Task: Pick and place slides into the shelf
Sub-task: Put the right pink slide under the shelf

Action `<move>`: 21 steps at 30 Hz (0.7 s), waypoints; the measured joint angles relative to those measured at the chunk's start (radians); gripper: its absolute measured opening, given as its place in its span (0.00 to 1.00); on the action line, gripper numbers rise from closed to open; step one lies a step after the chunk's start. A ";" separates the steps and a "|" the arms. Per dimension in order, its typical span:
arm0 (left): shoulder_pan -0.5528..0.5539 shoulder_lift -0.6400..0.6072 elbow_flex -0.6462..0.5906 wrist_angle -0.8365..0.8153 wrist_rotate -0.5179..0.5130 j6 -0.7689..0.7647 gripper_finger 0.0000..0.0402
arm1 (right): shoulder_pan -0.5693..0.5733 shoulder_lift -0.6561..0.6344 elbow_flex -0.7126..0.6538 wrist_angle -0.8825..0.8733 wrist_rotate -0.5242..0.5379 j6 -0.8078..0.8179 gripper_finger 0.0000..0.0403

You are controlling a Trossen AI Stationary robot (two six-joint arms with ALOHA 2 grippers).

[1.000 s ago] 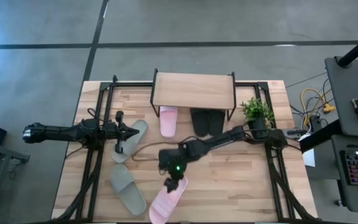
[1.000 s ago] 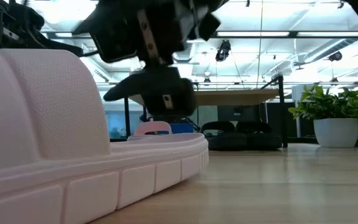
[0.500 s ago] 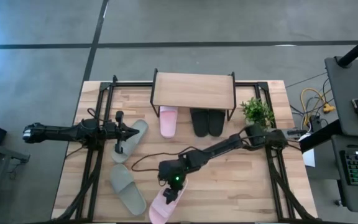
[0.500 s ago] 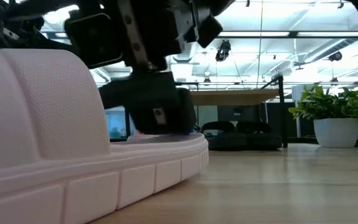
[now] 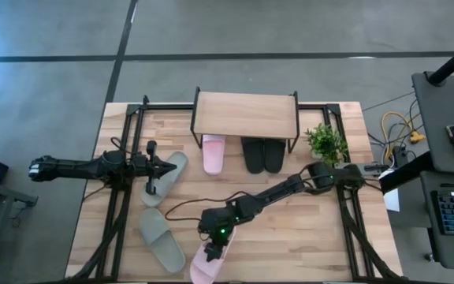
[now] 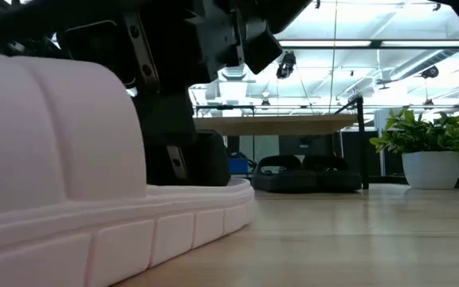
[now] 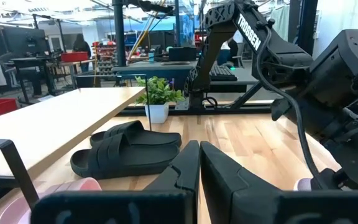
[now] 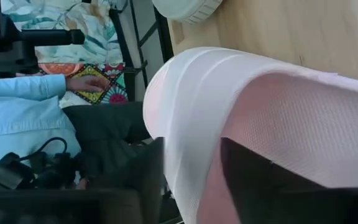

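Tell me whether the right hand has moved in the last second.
Yes. In the high view the right hand has slid toward the table's near edge, farther from the small wooden-topped shelf, onto the loose pale pink foam slide.

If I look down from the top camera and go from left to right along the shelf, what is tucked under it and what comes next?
Pale pink slide → black pair of slides, both poking out from under the shelf → little potted plant beside it.
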 joint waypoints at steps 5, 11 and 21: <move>0.000 0.000 0.000 0.000 0.000 0.000 0.00 | 0.000 -0.003 0.000 -0.005 0.003 -0.026 0.08; 0.000 0.000 0.000 0.000 0.000 0.000 0.00 | -0.010 -0.075 -0.003 -0.103 0.266 -0.088 0.03; 0.000 0.000 0.000 0.000 0.000 0.000 0.00 | -0.016 -0.237 -0.002 -0.638 0.885 0.567 0.03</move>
